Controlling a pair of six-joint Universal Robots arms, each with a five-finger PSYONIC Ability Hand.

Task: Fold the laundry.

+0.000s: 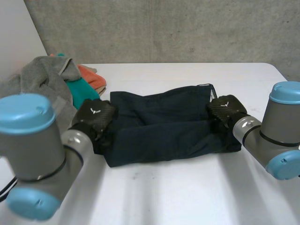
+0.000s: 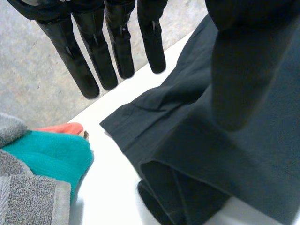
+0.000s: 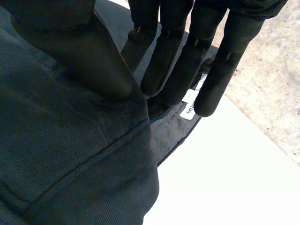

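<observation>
Navy garment folded over, rumpled; white label at one end.

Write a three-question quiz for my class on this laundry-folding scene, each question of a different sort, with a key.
1. True or false: the dark garment lies on top of the grey towel.
2. Which colour is the cloth between the grey towel and the orange cloth? A teal, B yellow, C white.
3. Fill in: the left hand and the right hand are at ____ ends of the garment.
Key: 1 false, it lies on the white table beside the towel. 2 A, the teal cloth. 3 opposite.
</observation>
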